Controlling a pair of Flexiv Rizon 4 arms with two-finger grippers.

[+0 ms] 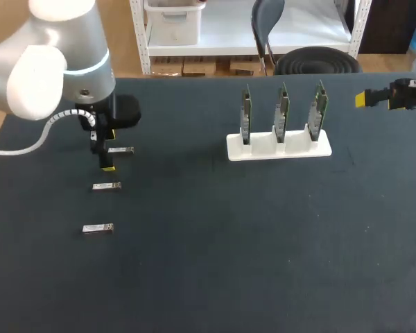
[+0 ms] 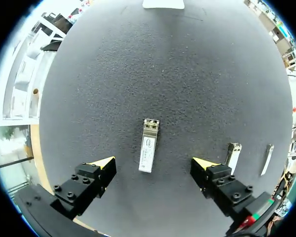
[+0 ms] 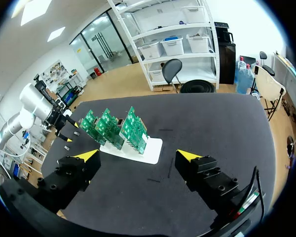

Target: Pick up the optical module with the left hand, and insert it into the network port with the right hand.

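Dark table, two spare modules at 8 o'clock | no pick yet | my left gripper spread wide over the optical module, flat on the table at 9 o'clock | my right gripper spread, empty, at 2 o'clock | to do, I think: grab, pass, plug into green boards

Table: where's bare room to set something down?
Bare: the middle strip between the modules and the board rack, and all the near side in front of the rack. Crowded: far left, where the left gripper hangs over the modules.
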